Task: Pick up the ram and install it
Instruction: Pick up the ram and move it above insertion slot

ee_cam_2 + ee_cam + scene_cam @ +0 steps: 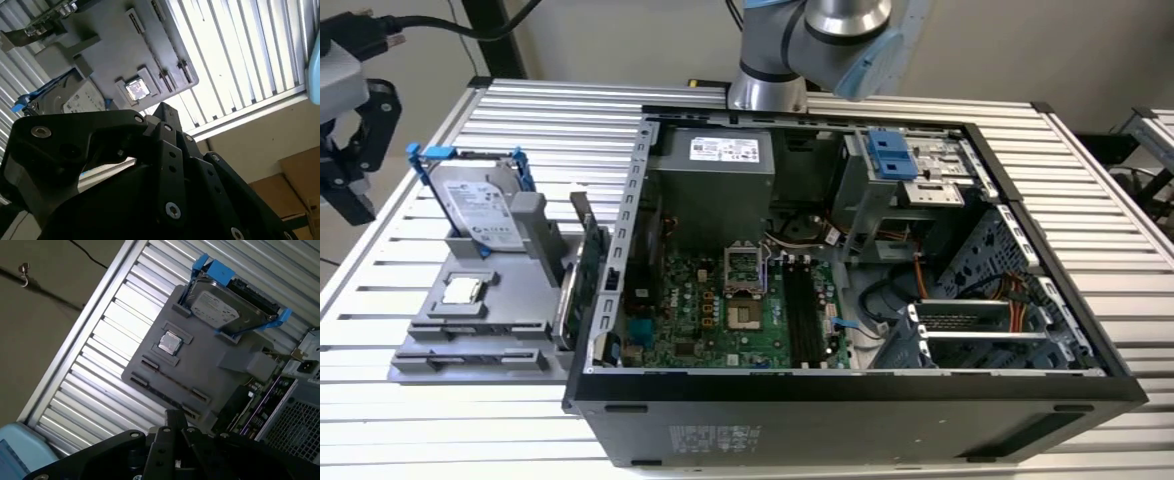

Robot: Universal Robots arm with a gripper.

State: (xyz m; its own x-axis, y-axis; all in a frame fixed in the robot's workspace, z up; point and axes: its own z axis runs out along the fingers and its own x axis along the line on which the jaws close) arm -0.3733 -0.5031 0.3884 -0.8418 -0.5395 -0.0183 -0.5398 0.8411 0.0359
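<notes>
Item: gripper [175,416], nearest my lens in both wrist views. The black linkages converge to a single tip, so I judge the claw closed together, with nothing clamped in it. In the exterior view it hangs out past the table's edge at that view's left.

Item: table [1067,200], slatted aluminium, carrying everything below.

Item: computer case [854,385], lying open-side up at the table's middle. The arm [781,50] rises behind the case's far wall. The black motherboard slots [803,310] look unfilled to me, and their long axis runs from the table's near edge toward its far edge.

Item: grey tray [507,300], just beside the case, toward the table's edge at the exterior view's left.

Item: hard drive [474,205] with blue rails, propped at the tray's far end.

Item: green expansion card [591,265], standing on edge between tray and case.

Item: processor chip [460,290], seated mid-tray.

Item: ram [167,395]. I take it to be the thin dark strip in the tray's outermost holder, at the end away from the hard drive. I am not certain of this. Not yet picked up.

Relation: the strip lies ahead of the claw and well apart from it, with the case beyond the tray. Its long axis follows the tray's outer edge, crosswise to the slots.
</notes>
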